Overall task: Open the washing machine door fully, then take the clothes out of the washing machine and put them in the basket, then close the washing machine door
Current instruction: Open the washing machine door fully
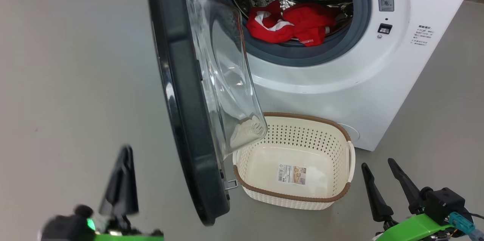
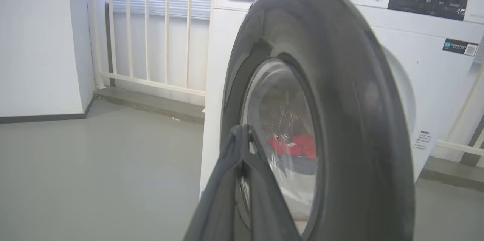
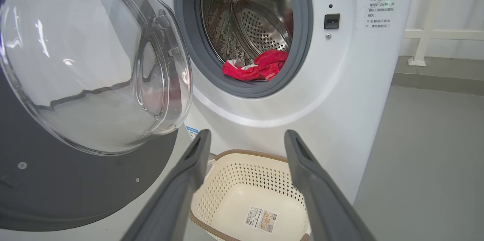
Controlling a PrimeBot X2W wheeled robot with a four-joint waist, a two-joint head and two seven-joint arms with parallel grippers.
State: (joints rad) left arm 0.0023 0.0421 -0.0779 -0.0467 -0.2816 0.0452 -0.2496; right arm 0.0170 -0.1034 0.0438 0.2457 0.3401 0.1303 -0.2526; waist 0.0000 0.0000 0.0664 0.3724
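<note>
The white washing machine [image 1: 332,82] stands ahead with its door [image 1: 181,93] swung about halfway out, black rim edge-on and glass bowl [image 1: 227,74] facing the drum. Red clothes [image 1: 291,23] with white trim lie at the drum's front lip, also seen as the clothes [image 3: 257,68]. The cream basket [image 1: 342,165] sits on the floor below the opening, with only a sticker on its bottom. My left gripper [image 1: 124,154] is shut, holding nothing, left of the door's outer face; its tips [image 2: 242,131] point at the door [image 2: 340,120]. At lower right my right gripper [image 1: 376,163] stands open to the right of the basket [image 3: 234,192].
Grey floor [image 1: 68,63] stretches wide to the left of the door. A white railing [image 2: 147,29] and a white wall stand behind the machine's left side. Another white rail post [image 3: 427,25] is to the machine's right.
</note>
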